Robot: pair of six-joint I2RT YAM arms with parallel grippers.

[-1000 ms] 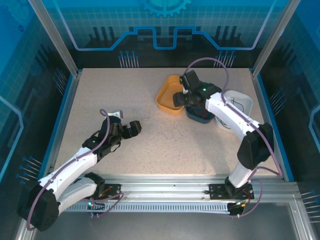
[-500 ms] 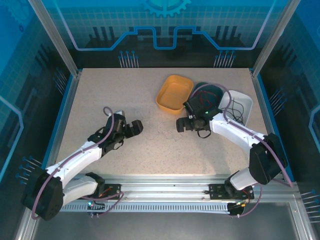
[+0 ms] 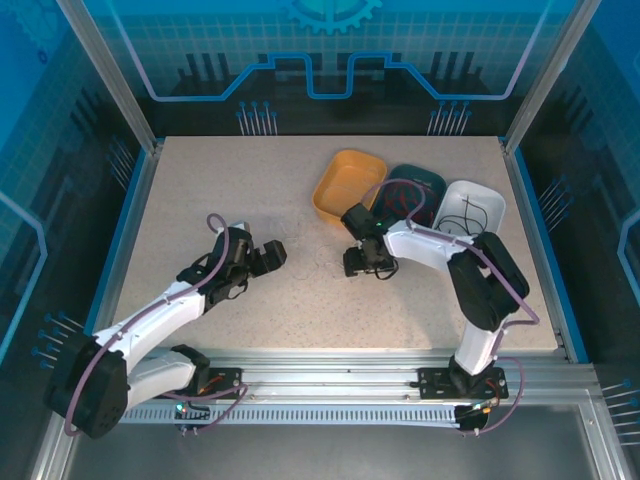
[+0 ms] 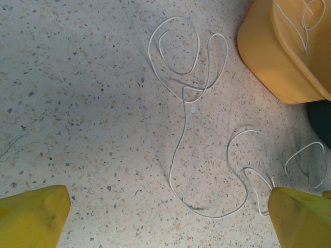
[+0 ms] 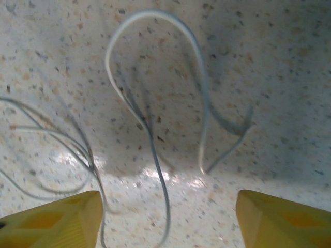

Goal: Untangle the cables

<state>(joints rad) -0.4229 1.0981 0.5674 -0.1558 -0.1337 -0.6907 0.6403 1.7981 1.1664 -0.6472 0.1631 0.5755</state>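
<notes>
The cables [image 4: 183, 119] are thin white strands, sprawled loose on the speckled desk [image 4: 77, 77] just beside the yellow bowl [image 4: 279, 57]. I see my left gripper [image 4: 170, 217] hanging released over them. My right gripper [image 5: 165, 206] sits low, released too, with one loop lying between its fingers [image 5: 57, 219].

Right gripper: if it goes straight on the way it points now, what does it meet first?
Probably the white cable looped on the table, lying straight ahead of the right gripper, with the tabletop just beneath it. Depth is unclear from the wrist view.
</notes>
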